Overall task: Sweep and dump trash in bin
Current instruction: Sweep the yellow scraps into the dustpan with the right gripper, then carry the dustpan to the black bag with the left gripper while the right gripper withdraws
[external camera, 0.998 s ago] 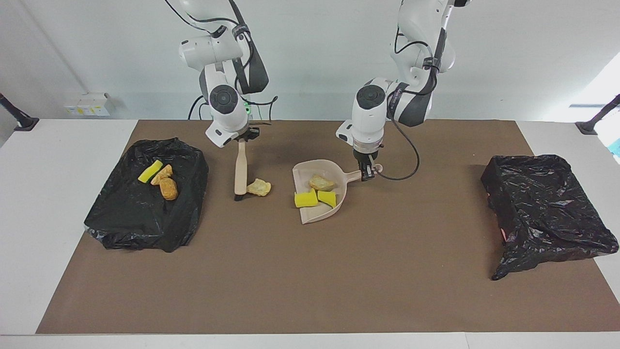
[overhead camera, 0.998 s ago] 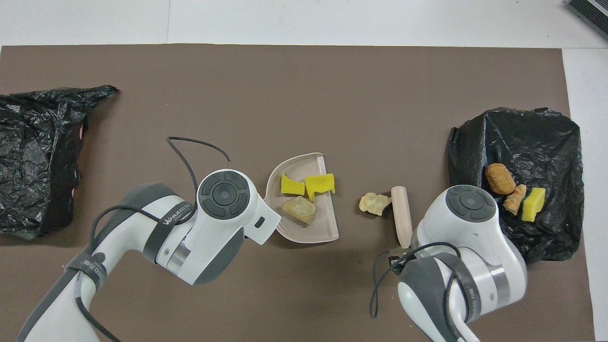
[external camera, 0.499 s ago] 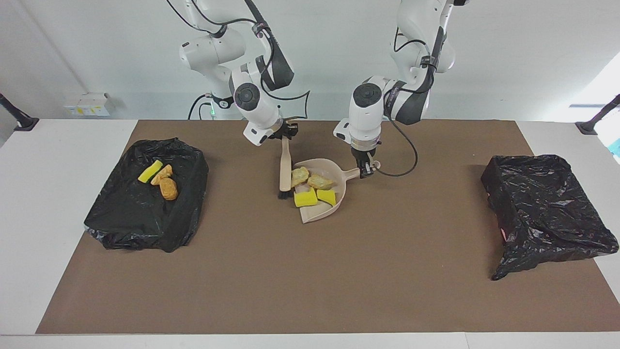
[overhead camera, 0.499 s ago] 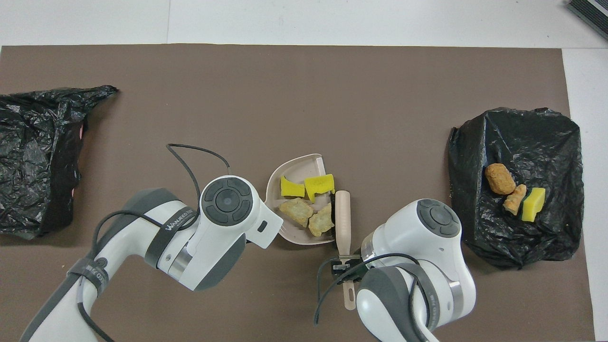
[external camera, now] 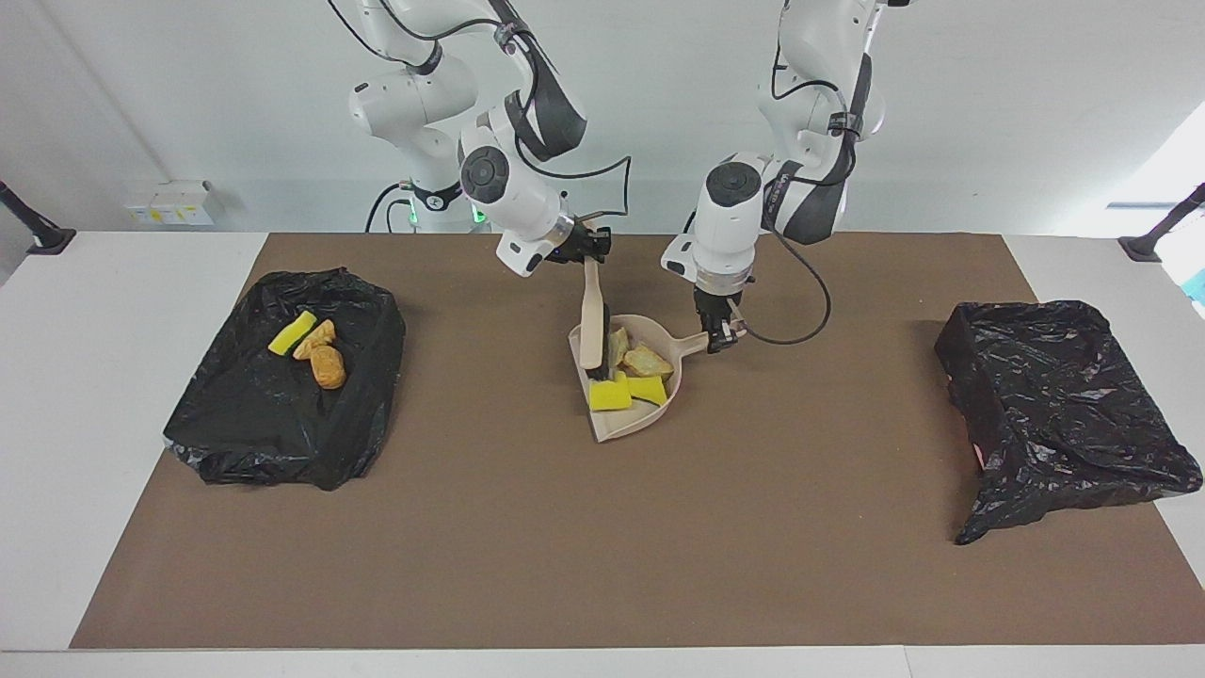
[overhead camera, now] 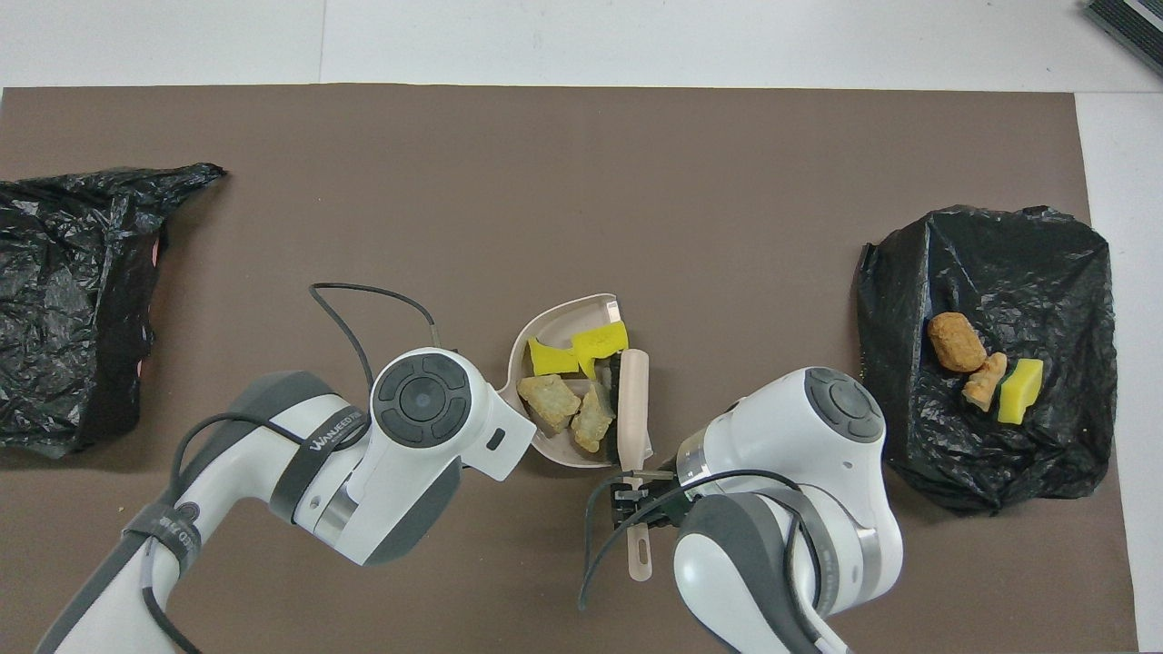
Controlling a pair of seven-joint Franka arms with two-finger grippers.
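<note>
Trash (external camera: pixel 629 369): four light, soft foam chunks lying in the beige dustpan (external camera: pixel 650 416) at mid-table; best carried by the pan's handle, not pinched. Bin (external camera: pixel 282 395) at the right arm's end holds three pieces. Right gripper (external camera: pixel 591 252) is clamped on the brush (external camera: pixel 592 320); left gripper (external camera: pixel 719 336) is clamped on the dustpan handle. A second black bag (external camera: pixel 1064 405) lies at the left arm's end.

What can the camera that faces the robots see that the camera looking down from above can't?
Only the facing view shows the left gripper shut on the dustpan's handle; from above the arm hides it. It also shows both arms rising to their bases.

Only the overhead view shows the hole at the end of the brush handle, sticking out past the right gripper.

Both show the dustpan with its trash, the brush with its bristles in the pan, and two black bins, one holding three pieces, the other showing none.
</note>
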